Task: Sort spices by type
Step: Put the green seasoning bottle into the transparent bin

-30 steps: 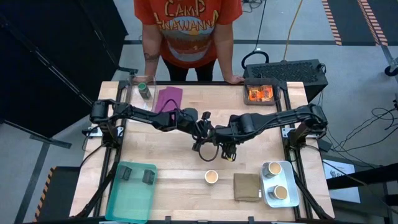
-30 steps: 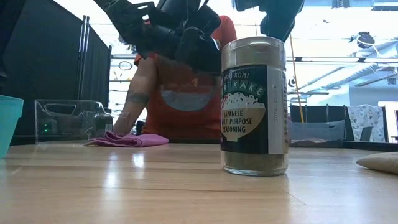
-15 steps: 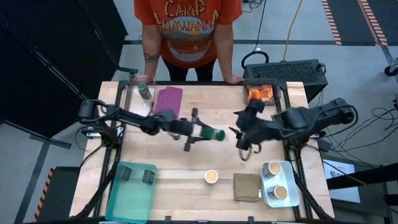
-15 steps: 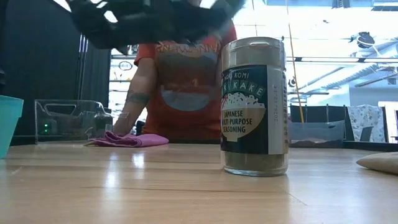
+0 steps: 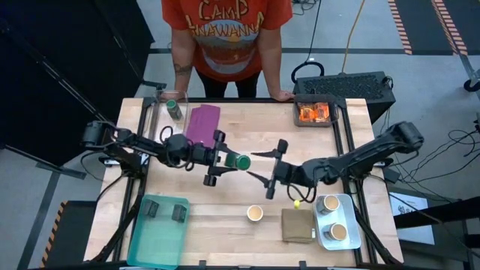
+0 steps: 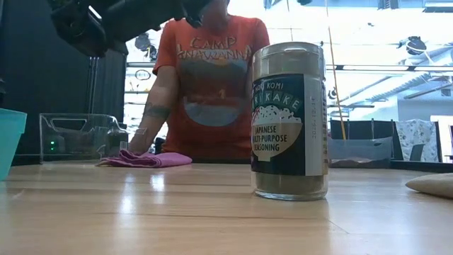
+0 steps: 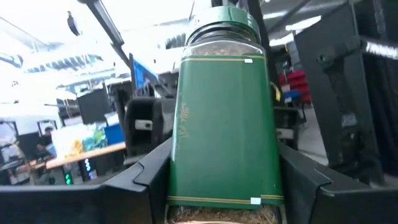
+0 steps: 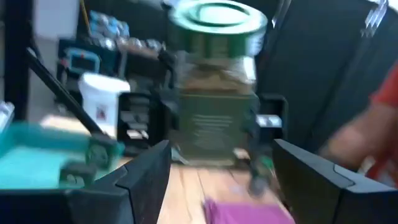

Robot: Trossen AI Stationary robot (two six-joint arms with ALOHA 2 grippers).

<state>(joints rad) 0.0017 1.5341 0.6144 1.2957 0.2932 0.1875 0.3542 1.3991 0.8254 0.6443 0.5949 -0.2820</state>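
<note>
The green-lidded jar (image 5: 238, 161) is held clear of the table at frame centre in the high view, long axis roughly horizontal, lid toward the right. The left claw (image 5: 222, 160) is clamped across its body; in the left wrist view the jar (image 7: 226, 112) fills the gap between both fingers. The right claw (image 5: 273, 169) sits just beside the lid, to its right, fingers spread and holding nothing. The left arm is therefore the one in control.

The clear bin (image 5: 166, 105) at upper left holds one green-lidded jar (image 5: 173, 109). It lies up and left of the held jar, past the purple cloth (image 5: 202, 121), and is judged to be the destination.

Counts, high view:
- Green-lidded jars: two.
- Orange packets (image 5: 313, 113): a cluster in the upper-right tray; number unclear.
- Dark blocks (image 5: 165, 211): two, in the teal tray at lower left.
- Tan-topped jars: three; two in the lower-right tray (image 5: 332, 221), one loose (image 5: 255, 213) on the table (image 5: 247, 135).

In the low view, the loose seasoning jar (image 6: 289, 120) stands upright close to the camera.
</note>
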